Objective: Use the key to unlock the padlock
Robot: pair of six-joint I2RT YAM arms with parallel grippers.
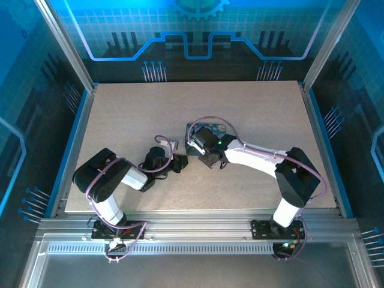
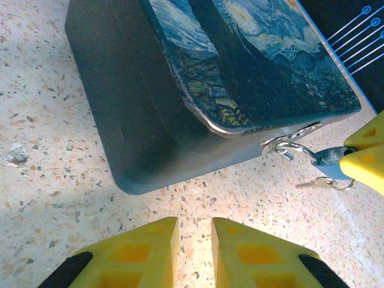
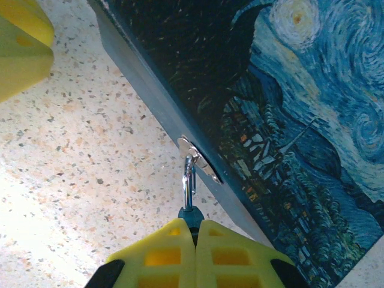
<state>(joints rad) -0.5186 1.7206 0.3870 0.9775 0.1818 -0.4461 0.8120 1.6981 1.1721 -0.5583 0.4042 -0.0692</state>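
The padlock (image 3: 191, 215) has a small bluish body, and its silvery shackle (image 3: 188, 180) is hooked through the hasp of a dark-blue starry-night tin (image 3: 288, 120). My right gripper (image 3: 195, 223) is shut on the padlock body. In the left wrist view the padlock (image 2: 329, 157) shows at the right, pinched by the right gripper's yellow fingers (image 2: 367, 157). Just below it the thin key (image 2: 317, 182) lies on its ring. My left gripper (image 2: 195, 223) hovers over bare table in front of the tin (image 2: 138, 102), its fingers slightly apart with nothing between them.
The tin (image 1: 198, 129) sits mid-table under the right arm, with the left gripper (image 1: 175, 164) just to its near left. A small grey speck (image 2: 17, 155) lies on the speckled tabletop. Blue walls ring the table (image 1: 120, 120).
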